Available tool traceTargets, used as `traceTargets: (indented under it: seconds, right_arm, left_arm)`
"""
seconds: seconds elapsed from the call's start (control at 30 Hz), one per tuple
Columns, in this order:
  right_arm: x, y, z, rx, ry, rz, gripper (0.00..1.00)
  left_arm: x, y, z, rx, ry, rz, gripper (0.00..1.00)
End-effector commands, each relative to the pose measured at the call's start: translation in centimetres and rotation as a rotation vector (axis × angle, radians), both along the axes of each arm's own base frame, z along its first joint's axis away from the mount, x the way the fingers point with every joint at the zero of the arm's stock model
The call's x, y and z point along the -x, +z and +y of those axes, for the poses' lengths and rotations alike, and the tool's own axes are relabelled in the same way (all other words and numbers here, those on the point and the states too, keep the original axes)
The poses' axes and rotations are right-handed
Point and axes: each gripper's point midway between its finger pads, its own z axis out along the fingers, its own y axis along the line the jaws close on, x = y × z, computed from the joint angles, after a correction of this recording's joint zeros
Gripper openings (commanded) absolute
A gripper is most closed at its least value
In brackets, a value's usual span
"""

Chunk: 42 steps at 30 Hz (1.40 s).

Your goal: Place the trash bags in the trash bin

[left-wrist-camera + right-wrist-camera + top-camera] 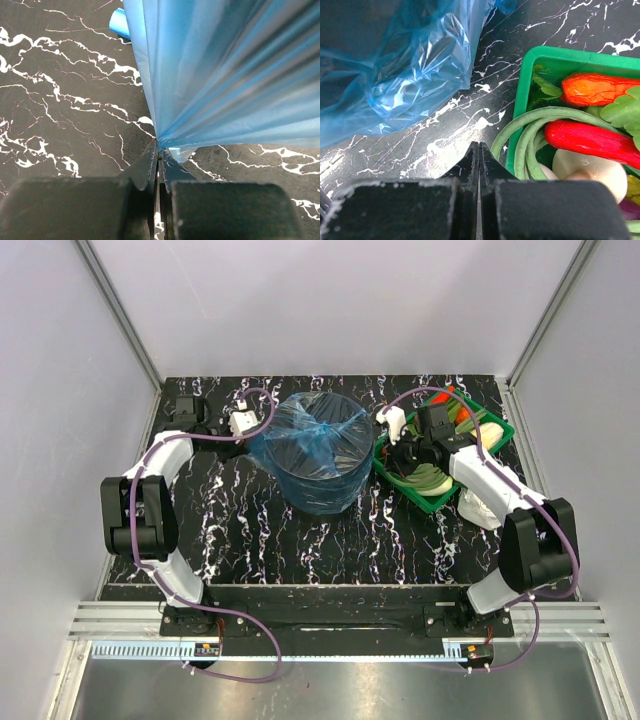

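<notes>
Top view: small tags at the arm bases are too small to read. The trash bin (322, 462) stands mid-table, slightly back. A blue trash bag (318, 425) is draped across its mouth and down its outer wall, so the rim is mostly veiled. The left gripper (246, 430) sits just left of the bin at the film's edge. The right gripper (398, 446) is at the near-left corner of the green tray (500, 436), and its arm covers part of the vegetables (428, 478). The table (250, 530) is black with white marble veining. Pale walls and aluminium frame rails enclose it, and purple cables (240, 672) loop at the front.

Left wrist: the left gripper (158, 148) has its jaws pressed together on a pinch of the trash bag (225, 75). The film fans out taut in pleats and fills the upper right. The bin behind it cannot be made out.

Right wrist: the right gripper (479, 150) has its jaws fully closed with nothing between them, above bare table (445, 140). The tray rim (519, 100) is just right. It holds green beans, a red piece and an orange piece, cut off at the frame edge. The bagged bin (350, 30) is at upper left.
</notes>
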Motion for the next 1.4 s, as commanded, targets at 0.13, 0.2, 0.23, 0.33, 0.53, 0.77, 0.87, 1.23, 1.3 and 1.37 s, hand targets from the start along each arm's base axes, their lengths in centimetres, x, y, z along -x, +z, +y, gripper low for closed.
traceTargets:
  seconds: [0.13,0.2,0.23,0.33,0.53,0.77,0.87,1.23,1.3,1.37]
  right_arm:
    - [-0.3,3.6,0.0,-0.003,0.011,-0.105,0.00]
    - [-0.3,3.9,-0.1,-0.001,0.013,-0.115,0.00]
    - [-0.3,3.9,-0.2,0.000,0.011,-0.115,0.00]
    - [-0.2,4.3,-0.3,0.006,0.013,-0.127,0.00]
    - [-0.3,5.3,-0.3,0.006,0.017,-0.140,0.00]
    - [-0.8,7.4,-0.9,0.015,-0.027,-0.184,0.07]
    - [-0.9,7.8,-1.0,0.013,-0.044,-0.186,0.20]
    - [-0.8,8.9,-1.6,0.021,-0.092,-0.204,0.31]
    - [-0.6,8.8,-2.0,0.032,-0.098,-0.210,0.30]
    - [-0.3,8.5,-2.1,0.034,-0.099,-0.204,0.30]
  left_arm:
    - [-1.0,2.5,-0.2,0.027,0.039,-0.038,0.36]
    - [-0.9,3.2,-0.2,0.033,0.045,-0.045,0.54]
    - [-0.9,3.6,-0.2,0.035,0.052,-0.050,0.66]
    - [-0.5,5.0,0.0,0.038,0.063,-0.074,0.87]
    - [0.8,10.3,1.3,0.077,0.097,-0.120,0.99]
    - [4.3,21.3,-1.0,0.190,0.151,-0.171,0.99]
    - [6.3,23.8,-5.6,0.169,0.105,-0.201,0.99]
    - [6.3,22.8,-16.3,0.009,0.015,-0.148,0.91]
    - [6.3,21.1,-17.2,-0.035,-0.009,-0.115,0.88]
    - [6.4,19.5,-17.9,-0.068,-0.030,-0.083,0.86]
